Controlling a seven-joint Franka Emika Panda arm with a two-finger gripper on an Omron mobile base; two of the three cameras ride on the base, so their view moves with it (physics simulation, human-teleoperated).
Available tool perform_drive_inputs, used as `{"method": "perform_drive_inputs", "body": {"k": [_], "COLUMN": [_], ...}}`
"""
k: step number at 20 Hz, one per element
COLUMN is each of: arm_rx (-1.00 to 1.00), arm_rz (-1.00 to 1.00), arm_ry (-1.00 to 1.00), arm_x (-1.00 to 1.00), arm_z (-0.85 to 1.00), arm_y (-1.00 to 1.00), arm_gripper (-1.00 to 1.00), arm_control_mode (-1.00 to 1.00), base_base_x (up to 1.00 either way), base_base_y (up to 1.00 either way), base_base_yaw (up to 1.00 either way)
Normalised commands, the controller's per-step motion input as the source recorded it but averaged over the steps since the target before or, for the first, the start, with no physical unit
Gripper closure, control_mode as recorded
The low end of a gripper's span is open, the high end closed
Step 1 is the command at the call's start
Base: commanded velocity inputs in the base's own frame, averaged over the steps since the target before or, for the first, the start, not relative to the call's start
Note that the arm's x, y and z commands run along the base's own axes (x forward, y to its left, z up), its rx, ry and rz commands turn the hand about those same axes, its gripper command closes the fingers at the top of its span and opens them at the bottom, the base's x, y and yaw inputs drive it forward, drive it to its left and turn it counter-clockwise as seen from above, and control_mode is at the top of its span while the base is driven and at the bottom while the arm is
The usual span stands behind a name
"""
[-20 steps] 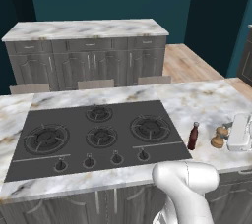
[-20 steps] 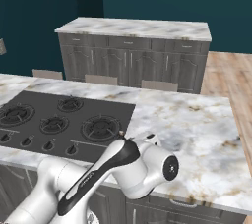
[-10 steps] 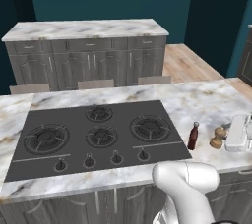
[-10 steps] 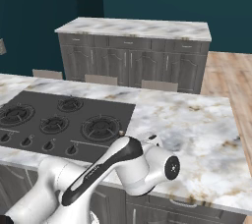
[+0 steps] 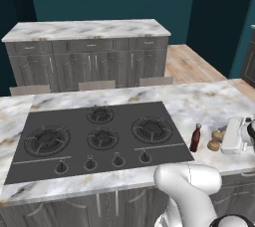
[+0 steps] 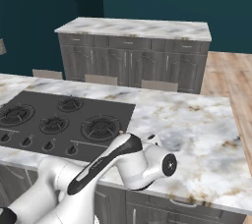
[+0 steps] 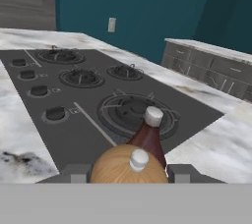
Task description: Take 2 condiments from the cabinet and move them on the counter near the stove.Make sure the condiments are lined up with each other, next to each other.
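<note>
Between the two dark finger tips of the gripper (image 7: pixel 129 174), at the bottom of the hand view, sits the rounded tan-brown shaker (image 7: pixel 128 168) with its small pale knob on top; the jaws are closed in on its sides and hold it. Just beyond the shaker, touching or nearly touching it from this angle, stands the dark red-brown bottle (image 7: pixel 148 139) with its pale cap, upright on the marble counter (image 7: pixel 216 152) at the edge of the black stove (image 7: pixel 88 105). Ahead of the jaws and off to their left spread the burners and the row of small knobs. From the left base view, the stove (image 5: pixel 99 134) lies to the left, then the bottle (image 5: pixel 195 138) stands just past its right edge on the counter (image 5: pixel 199 104), then the shaker (image 5: pixel 215 140) just beside the bottle, with the white hand against the shaker's right side. From the right base view, the stove (image 6: pixel 59 122) is at left and the counter (image 6: pixel 197 129) runs on to the right, with the white arm crossing in front of its near edge.
</note>
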Motion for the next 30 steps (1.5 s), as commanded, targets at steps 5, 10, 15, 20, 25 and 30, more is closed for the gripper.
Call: {"method": "perform_drive_inputs", "body": {"k": [5,10,15,20,25,30], "arm_rx": [-0.02,0.00,0.00,-0.01,-0.01,-0.01], "arm_rz": [0.04,0.03,0.03,0.04,0.02,0.01], "arm_ry": [0.00,0.00,0.00,0.00,0.00,0.00], "arm_x": [0.35,0.27,0.18,0.11,0.14,0.16], "arm_z": [-0.21,-0.16,-0.19,-0.22,-0.19,-0.23], "arm_y": [0.00,-0.07,-0.10,-0.03,0.00,0.00], "arm_gripper": [1.00,1.00,1.00,1.00,1.00,1.00], "arm_control_mode": [-1.00,-1.00,-1.00,-1.00,-1.00,-1.00], "base_base_x": [0.00,0.00,0.00,0.00,0.00,0.00], "base_base_y": [0.00,0.00,0.00,0.00,0.00,0.00], "base_base_yaw": [0.00,0.00,0.00,0.00,0.00,0.00]}}
